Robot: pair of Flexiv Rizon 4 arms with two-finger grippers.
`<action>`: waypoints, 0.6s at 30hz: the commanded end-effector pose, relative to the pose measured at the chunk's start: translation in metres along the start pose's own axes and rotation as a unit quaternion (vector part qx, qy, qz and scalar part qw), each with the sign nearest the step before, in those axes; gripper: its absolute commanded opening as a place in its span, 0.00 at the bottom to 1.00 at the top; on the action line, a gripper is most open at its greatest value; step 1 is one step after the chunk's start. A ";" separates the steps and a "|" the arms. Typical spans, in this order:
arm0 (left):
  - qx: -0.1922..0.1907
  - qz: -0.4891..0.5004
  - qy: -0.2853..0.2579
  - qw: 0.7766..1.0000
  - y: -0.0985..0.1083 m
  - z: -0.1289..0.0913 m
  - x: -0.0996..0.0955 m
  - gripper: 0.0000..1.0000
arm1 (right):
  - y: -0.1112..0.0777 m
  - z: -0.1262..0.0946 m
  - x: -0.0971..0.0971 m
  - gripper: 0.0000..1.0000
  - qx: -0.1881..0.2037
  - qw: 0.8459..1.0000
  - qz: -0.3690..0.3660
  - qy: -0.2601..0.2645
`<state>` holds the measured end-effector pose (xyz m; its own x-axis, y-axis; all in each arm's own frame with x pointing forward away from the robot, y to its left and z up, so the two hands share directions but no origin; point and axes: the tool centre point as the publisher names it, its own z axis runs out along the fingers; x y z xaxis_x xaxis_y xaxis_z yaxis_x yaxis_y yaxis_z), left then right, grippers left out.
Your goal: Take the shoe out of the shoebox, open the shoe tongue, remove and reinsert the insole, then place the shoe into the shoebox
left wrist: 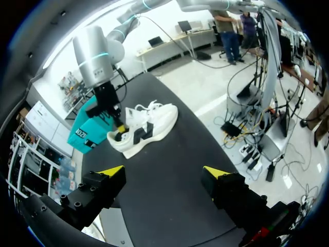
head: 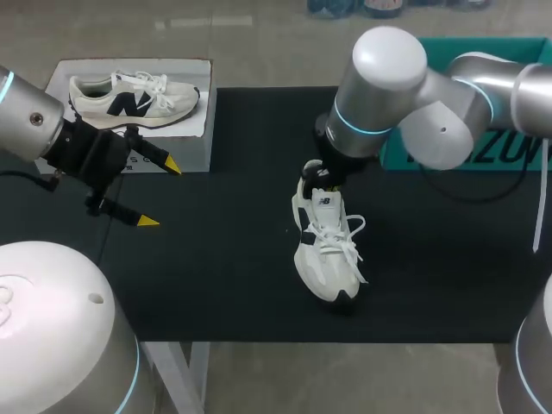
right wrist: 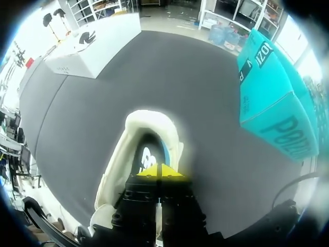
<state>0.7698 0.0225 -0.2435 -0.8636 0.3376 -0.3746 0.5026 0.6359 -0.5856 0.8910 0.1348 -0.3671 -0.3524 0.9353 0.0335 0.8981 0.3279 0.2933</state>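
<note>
While the left claw [head: 160,193] hangs with fingers wide apart over the black bench [head: 216,276], just in front of the white shoebox [head: 191,145], the white shoe [head: 326,250] lies mid-bench, sole down, well clear of that box. Right claw [right wrist: 160,171]: tips together at the shoe's heel opening; whether anything is pinched, cannot tell. Teal box [head: 414,159] stands beside the right arm.

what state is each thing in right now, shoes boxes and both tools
left tool: open, holding nothing
right tool: tips shut together at the middle shoe's opening
middle shoe: standing upright, not in a box
second shoe: lying on its side on the white shoebox
white shoebox: open or lidded, cannot tell
teal box: looks open
</note>
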 end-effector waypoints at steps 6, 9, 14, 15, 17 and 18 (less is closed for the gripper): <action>-0.001 0.000 0.002 1.000 0.000 0.000 0.000 1.00 | -0.004 0.023 0.003 0.00 0.011 1.000 -0.001 0.009; -0.001 0.000 0.002 1.000 0.000 0.000 0.000 1.00 | -0.004 0.024 0.002 0.00 0.013 1.000 -0.001 0.009; -0.001 0.000 0.002 1.000 0.000 0.000 0.000 1.00 | 0.001 0.007 -0.001 0.00 0.000 1.000 -0.004 -0.003; -0.001 0.000 0.002 1.000 0.000 0.000 0.000 1.00 | 0.002 0.004 -0.001 0.00 -0.002 1.000 -0.005 -0.004; -0.001 0.000 0.002 1.000 0.000 0.000 0.000 1.00 | 0.004 -0.003 -0.001 0.00 -0.006 1.000 -0.007 -0.005; -0.001 0.000 0.002 1.000 0.000 0.000 0.000 1.00 | 0.004 -0.005 -0.001 0.00 -0.009 1.000 -0.009 -0.008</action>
<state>0.7698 0.0225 -0.2435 -0.8636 0.3375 -0.3746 0.5026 0.6359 -0.5856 0.9015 0.1382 -0.3729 -0.3686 0.9292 0.0263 0.8887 0.3440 0.3031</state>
